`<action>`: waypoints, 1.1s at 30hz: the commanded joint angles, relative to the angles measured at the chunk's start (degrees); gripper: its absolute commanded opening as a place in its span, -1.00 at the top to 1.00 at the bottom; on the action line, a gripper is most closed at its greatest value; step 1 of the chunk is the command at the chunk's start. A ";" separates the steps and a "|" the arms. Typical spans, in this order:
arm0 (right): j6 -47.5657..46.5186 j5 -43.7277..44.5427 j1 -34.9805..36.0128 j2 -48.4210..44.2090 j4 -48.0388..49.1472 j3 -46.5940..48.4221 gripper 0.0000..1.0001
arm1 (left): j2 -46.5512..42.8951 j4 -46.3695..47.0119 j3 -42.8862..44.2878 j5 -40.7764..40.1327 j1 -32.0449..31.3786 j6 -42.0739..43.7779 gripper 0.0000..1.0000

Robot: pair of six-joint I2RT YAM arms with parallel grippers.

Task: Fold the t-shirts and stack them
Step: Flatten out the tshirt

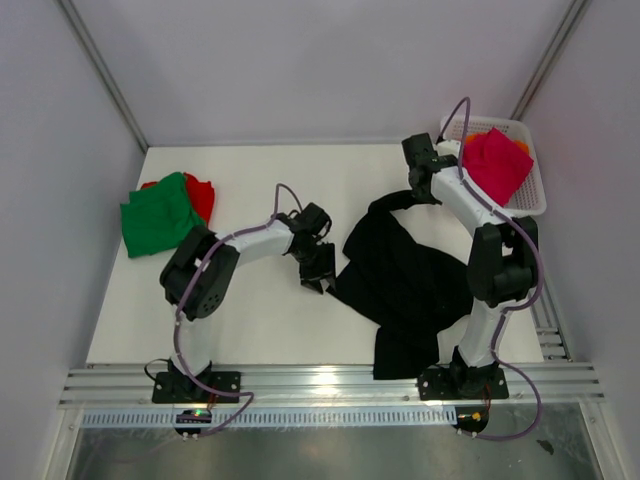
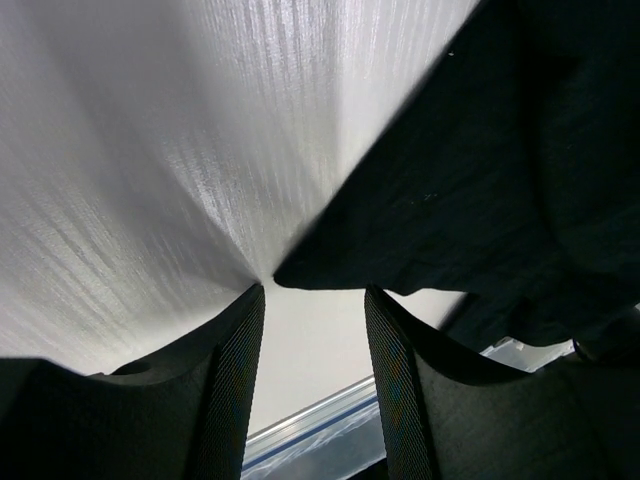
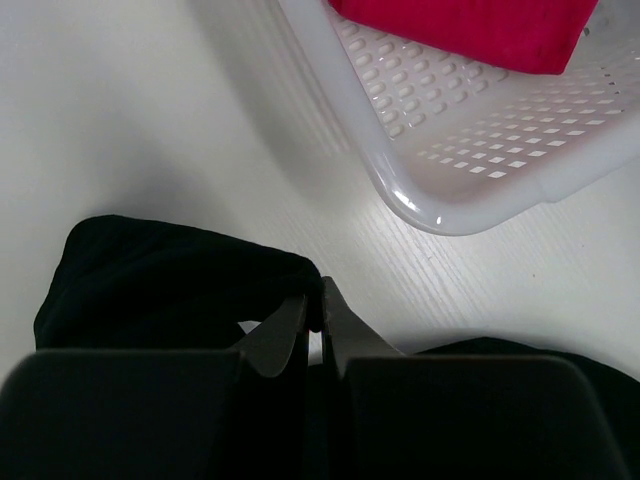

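Your left gripper (image 2: 315, 292) has its jaws standing apart with nothing between them; a corner of the black t-shirt (image 1: 405, 275) lies on the table (image 1: 260, 320) just ahead of its fingertips, apart from them. Your right gripper (image 3: 315, 305) is clenched, and the wrist view shows a folded edge of the black cloth running right up into its tips, so you appear to be pinching the shirt's far end there, just beside the white basket (image 1: 535, 205). The black shirt itself lies right of the table's middle, rumpled and twisted, trailing from that far end down to the near edge beside the right arm's base; it is neither flat nor folded. At the left edge, toward the far left corner, the green t-shirt (image 1: 155, 215) lies as a rough square on top of the red t-shirt (image 1: 203, 195), which shows only along its far right side; I would count those two as folded and stacked. In the basket at the far right corner sits the magenta-pink t-shirt (image 1: 495, 162), with a sliver of the orange t-shirt (image 1: 521, 145) behind it. By my reckoning you are under halfway: two done, the black one to be spread, folded and carried over, two not yet begun.
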 commanded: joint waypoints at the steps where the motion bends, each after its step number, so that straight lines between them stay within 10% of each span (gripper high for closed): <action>1: 0.55 0.92 -0.51 -3.24 2.29 -0.46 0.94 | 2.73 2.46 -2.04 -1.22 -0.55 -0.92 0.03; 8: 0.20 0.57 -0.78 -3.85 2.82 0.07 0.94 | 4.93 4.49 -1.16 -0.61 -0.90 -2.59 0.12; 13: 0.02 0.48 -0.95 -4.47 3.26 -0.10 0.94 | 5.73 5.45 -0.98 -0.78 -1.25 -3.12 1.00; 20: -0.94 1.01 -1.04 -5.52 4.22 -1.07 0.94 | 4.41 0.11 1.91 -5.25 -1.25 -1.02 1.00; 33: -2.44 0.92 -1.21 -5.96 6.07 -3.27 0.94 | -0.86 -39.78 29.86 -54.29 1.90 1.01 1.00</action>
